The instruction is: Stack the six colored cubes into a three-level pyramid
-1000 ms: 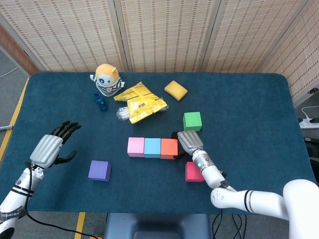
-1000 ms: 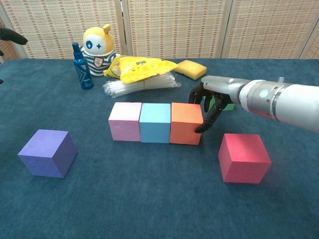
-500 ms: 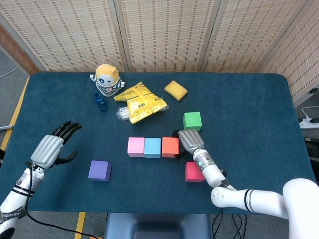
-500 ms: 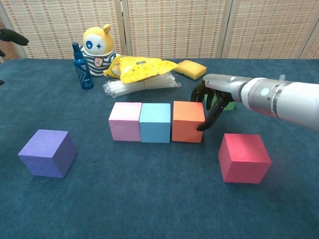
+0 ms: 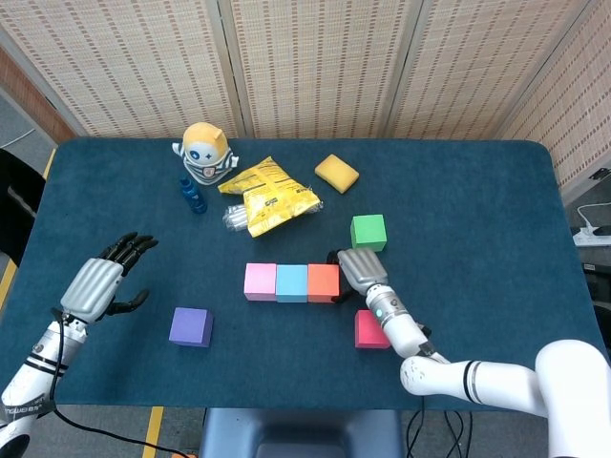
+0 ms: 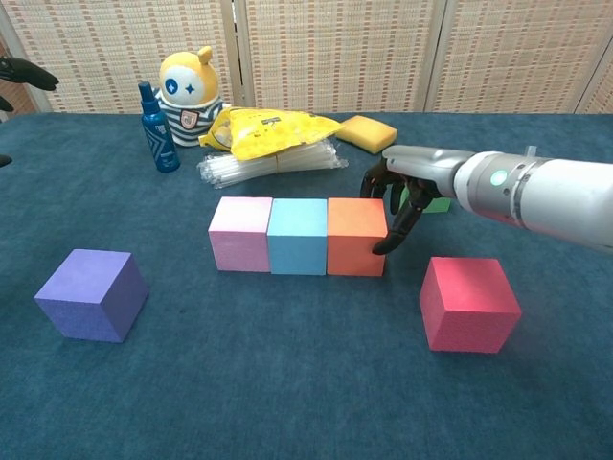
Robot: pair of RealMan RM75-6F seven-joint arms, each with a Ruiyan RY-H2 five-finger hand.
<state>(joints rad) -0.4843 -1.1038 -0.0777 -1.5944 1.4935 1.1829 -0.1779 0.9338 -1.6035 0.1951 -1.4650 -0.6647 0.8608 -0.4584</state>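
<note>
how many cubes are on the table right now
6: pink cube, blue cube and orange cube in a row, green cube behind the right hand, red cube front right, purple cube front left.

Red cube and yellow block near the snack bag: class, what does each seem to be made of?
Red cube: probably dense foam, matte; its faces look finely grainy with no gloss.
Yellow block: likely a sponge, soft and matte; its corners are rounded and its surface looks dull, though pores are too small to confirm.

I see a dark blue tabletop (image 5: pixel 496 210), woven beige folding screens (image 5: pixel 315 67) behind it, grey floor (image 5: pixel 19 134) and a yellow floor stripe (image 5: pixel 29 210) at left.
</note>
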